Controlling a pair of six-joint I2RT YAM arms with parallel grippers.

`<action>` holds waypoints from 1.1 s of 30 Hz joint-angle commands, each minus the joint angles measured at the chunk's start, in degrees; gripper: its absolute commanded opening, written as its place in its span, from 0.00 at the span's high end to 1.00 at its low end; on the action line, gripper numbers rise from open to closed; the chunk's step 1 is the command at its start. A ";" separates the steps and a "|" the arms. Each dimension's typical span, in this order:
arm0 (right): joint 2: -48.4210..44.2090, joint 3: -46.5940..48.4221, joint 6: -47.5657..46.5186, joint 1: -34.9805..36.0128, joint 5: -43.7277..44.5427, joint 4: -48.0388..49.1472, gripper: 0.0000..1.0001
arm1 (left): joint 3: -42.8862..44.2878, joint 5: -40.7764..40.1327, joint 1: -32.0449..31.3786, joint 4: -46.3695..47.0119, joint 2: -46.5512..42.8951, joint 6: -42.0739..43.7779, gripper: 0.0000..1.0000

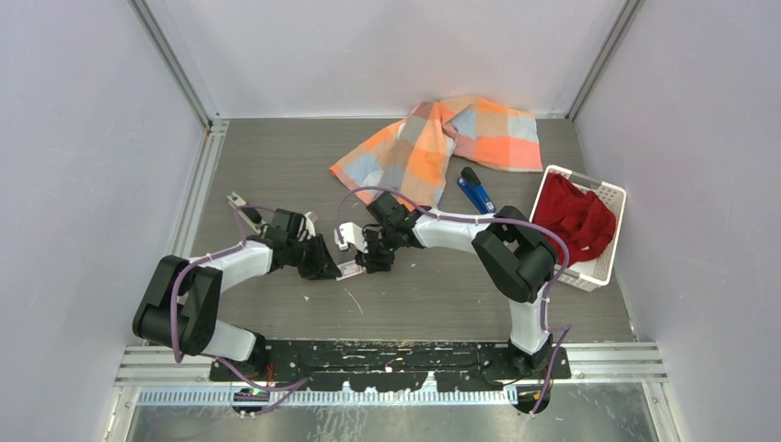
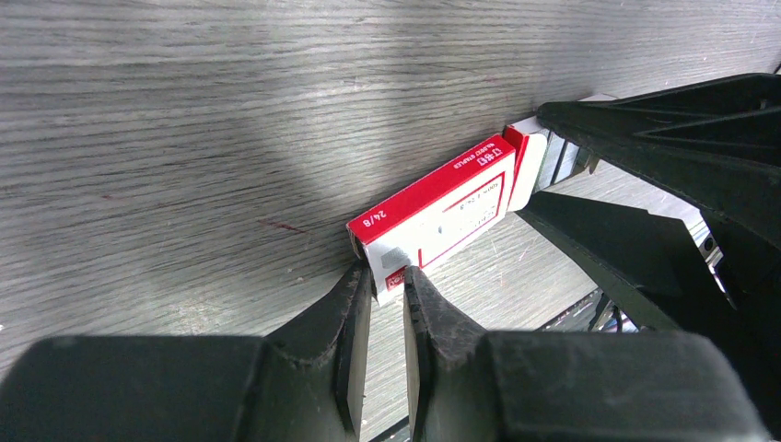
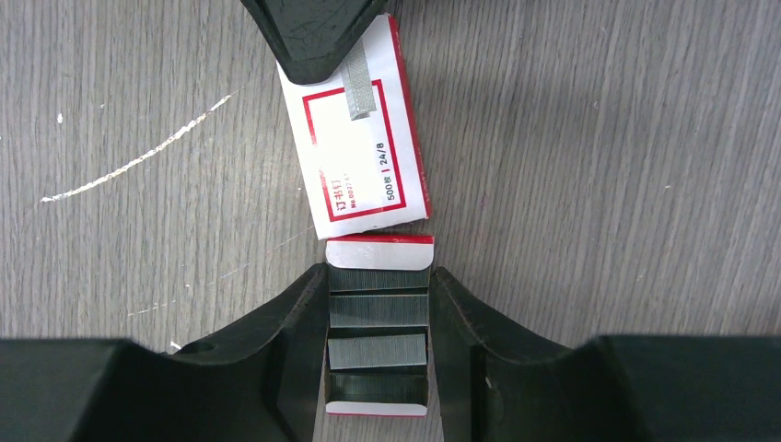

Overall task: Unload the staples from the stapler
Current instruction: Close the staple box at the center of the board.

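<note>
Plainly a robotics lab test cell rather than a home or office: boxed in by bare white walls [image 1: 387,46] on aluminium frame rails [image 1: 170,60], floored with a grey wood-grain counter [image 1: 276,157]. Fitted with two white-and-black arms [image 1: 230,267] bolted to a black base plate [image 1: 387,354] at the near edge, trailing purple cables [image 1: 368,190]. Strewn with loose props, a checked cloth [image 1: 433,143] and a white basket [image 1: 603,195] among them.
</note>
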 commanded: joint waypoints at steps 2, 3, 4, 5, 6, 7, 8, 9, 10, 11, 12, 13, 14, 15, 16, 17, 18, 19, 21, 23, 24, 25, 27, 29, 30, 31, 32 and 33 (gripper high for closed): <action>0.03 -1.17 -0.75 -0.42 3.73 -0.27 0.64 | 1.65 1.23 0.31 0.33 -0.22 0.66 0.79; 0.11 -1.12 -0.72 -0.42 3.77 -0.35 0.64 | 1.58 1.27 0.35 0.33 -0.20 0.66 0.79; 0.13 -1.09 -0.72 -0.42 3.73 -0.40 0.64 | 1.58 1.25 0.34 0.35 -0.15 0.62 0.79; 0.13 -1.09 -0.71 -0.40 3.73 -0.44 0.64 | 1.57 1.20 0.38 0.35 -0.28 0.66 0.79; 0.09 -1.10 -0.69 -0.42 3.73 -0.45 0.64 | 1.57 1.20 0.33 0.40 -0.26 0.73 0.80; 0.07 -1.08 -0.76 -0.45 3.76 -0.45 0.64 | 1.57 1.20 0.35 0.33 -0.26 0.75 0.79; 0.07 -1.14 -0.74 -0.43 3.75 -0.45 0.64 | 1.57 1.24 0.31 0.33 -0.20 0.75 0.79; 0.13 -1.11 -0.70 -0.42 3.73 -0.45 0.64 | 1.57 1.26 0.37 0.33 -0.15 0.75 0.79; 0.15 -1.08 -0.76 -0.42 3.73 -0.45 0.64 | 1.57 1.27 0.37 0.34 -0.16 0.75 0.79; 0.11 -1.10 -0.70 -0.42 3.73 -0.45 0.64 | 1.57 1.26 0.33 0.33 -0.15 0.75 0.79; 0.07 -1.10 -0.71 -0.42 3.73 -0.45 0.64 | 1.57 1.27 0.36 0.33 -0.16 0.75 0.80; 0.07 -1.08 -0.77 -0.42 3.73 -0.45 0.64 | 1.57 1.27 0.38 0.33 -0.16 0.75 0.79; 0.07 -1.05 -0.74 -0.40 3.73 -0.45 0.64 | 1.57 1.27 0.30 0.33 -0.19 0.75 0.79; 0.07 -1.06 -0.70 -0.42 3.74 -0.45 0.64 | 1.57 1.27 0.33 0.39 -0.16 0.74 0.79; 0.07 -1.06 -0.77 -0.41 3.75 -0.45 0.64 | 1.57 1.27 0.32 0.35 -0.16 0.75 0.79; 0.07 -1.07 -0.77 -0.40 3.73 -0.45 0.64 | 1.57 1.26 0.35 0.34 -0.16 0.75 0.79; 0.07 -1.06 -0.74 -0.42 3.73 -0.45 0.64 | 1.57 1.27 0.38 0.33 -0.14 0.75 0.79; 0.07 -1.07 -0.71 -0.42 3.73 -0.45 0.64 | 1.57 1.27 0.35 0.33 -0.11 0.80 0.79; 0.05 -1.10 -0.74 -0.41 3.65 -0.45 0.64 | 1.57 1.27 0.38 0.34 -0.08 0.84 0.79; 0.05 -1.08 -0.69 -0.42 3.66 -0.45 0.64 | 1.63 1.27 0.31 0.24 -0.13 0.84 0.79; -0.01 -1.05 -0.69 -0.41 3.69 -0.46 0.64 | 1.70 1.27 0.31 0.24 -0.13 0.84 0.80; -0.06 -1.04 -0.63 -0.42 3.60 -0.45 0.64 | 1.66 1.23 0.37 0.16 -0.12 0.86 0.79; 0.02 -1.04 -0.62 -0.42 3.56 -0.36 0.64 | 1.68 1.19 0.38 0.15 -0.09 0.93 0.79; -0.02 -1.03 -0.60 -0.42 3.64 -0.36 0.64 | 1.75 1.21 0.33 0.17 -0.01 0.92 0.80; -0.02 -0.99 -0.56 -0.42 3.71 -0.29 0.64 | 1.76 1.27 0.34 0.09 0.02 0.93 0.80; -0.02 -0.99 -0.50 -0.42 4.00 -0.17 0.64 | 1.81 1.27 0.34 0.07 0.07 1.00 0.80; -0.02 -1.04 -0.38 -0.42 4.27 -0.04 0.64 | 1.83 1.32 0.34 0.06 0.03 1.01 0.80; -0.04 -0.94 -0.32 -0.39 4.33 -0.01 0.64 | 1.84 1.36 0.38 0.06 0.11 1.02 0.80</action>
